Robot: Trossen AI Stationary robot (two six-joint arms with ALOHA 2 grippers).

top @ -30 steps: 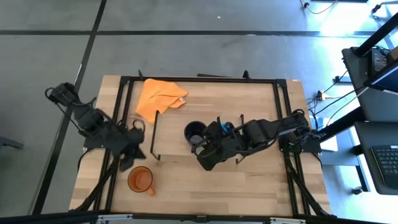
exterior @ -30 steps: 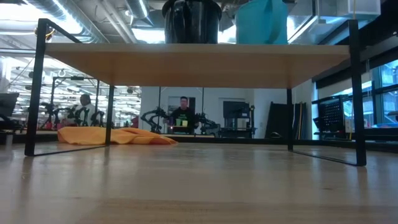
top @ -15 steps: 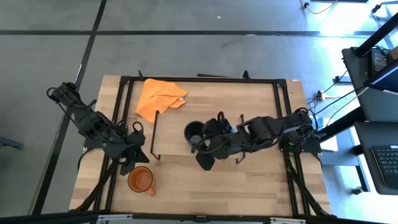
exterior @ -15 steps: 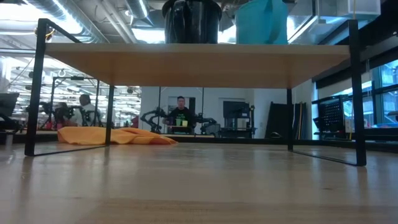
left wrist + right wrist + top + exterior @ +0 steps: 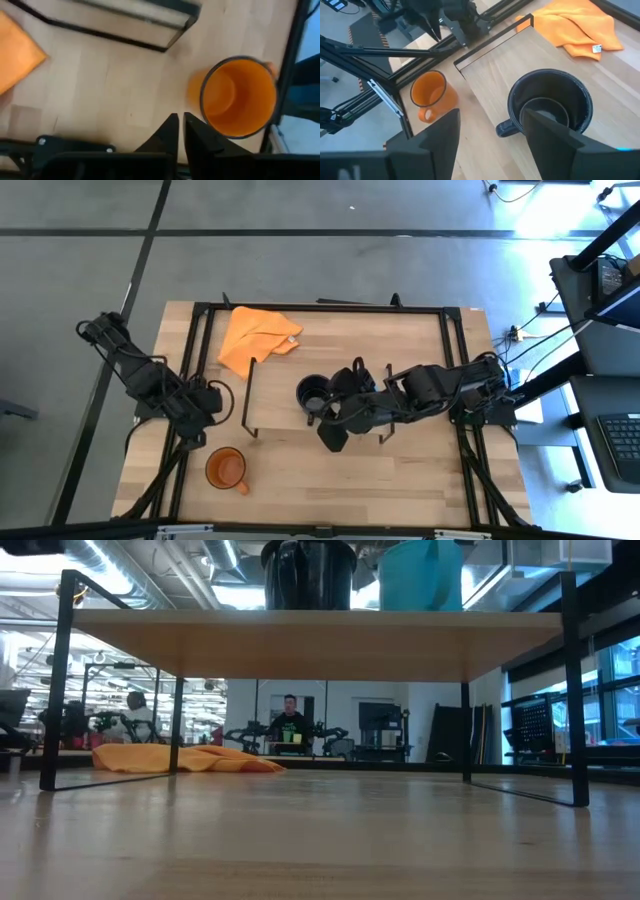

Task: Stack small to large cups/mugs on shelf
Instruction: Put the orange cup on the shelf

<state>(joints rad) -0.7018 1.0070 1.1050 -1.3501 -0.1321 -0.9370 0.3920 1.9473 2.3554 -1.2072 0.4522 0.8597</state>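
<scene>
The orange mug [image 5: 226, 469] stands upright on the table near the front left; it also shows in the left wrist view [image 5: 240, 97]. The black mug [image 5: 313, 392] and the light blue mug [image 5: 420, 575] stand side by side on the shelf [image 5: 300, 645]. In the high view my right arm hides the blue mug. My left gripper [image 5: 179, 125] is shut and empty, above the table between the shelf's left end and the orange mug. My right gripper [image 5: 492, 145] is half open just right of the black mug [image 5: 550, 107], touching nothing.
An orange cloth [image 5: 258, 335] lies at the table's far left, behind the shelf's left frame [image 5: 247, 395]. A black metal frame [image 5: 320, 306] runs around the table's edges. People and other robot arms show in the room beyond the table [image 5: 290, 725].
My left gripper has drawn back from beside the orange mug toward the table's far edge and a little left. The orange mug has stayed where it was.
</scene>
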